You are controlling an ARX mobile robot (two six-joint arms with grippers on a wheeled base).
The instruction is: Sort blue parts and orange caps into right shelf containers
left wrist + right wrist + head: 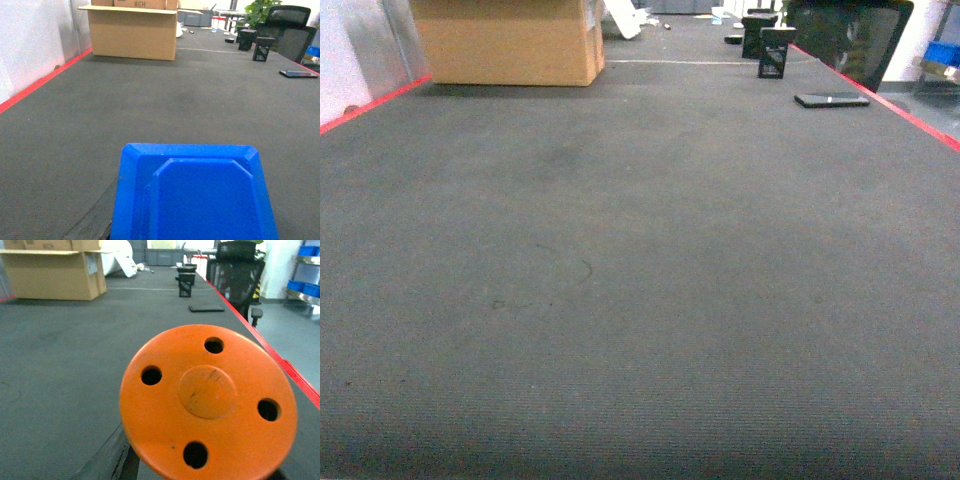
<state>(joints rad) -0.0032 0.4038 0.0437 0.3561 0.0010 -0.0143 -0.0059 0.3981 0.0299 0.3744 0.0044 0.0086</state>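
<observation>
The bright-blue octagonal plastic part (192,195) fills the left wrist view at 6 o'clock, the round orange four-holed cap (207,400) the right (each presumably carried; neither pincer's opening shows). Blue shelf containers (305,287) sit at 2 o'clock; swing right steadily, level.

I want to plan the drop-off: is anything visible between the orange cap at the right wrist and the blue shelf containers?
From the right wrist view, the orange cap fills the foreground. Blue containers sit on a shelf at far right, past the table's red edge. A black office chair stands near that side; otherwise open floor shows.
</observation>
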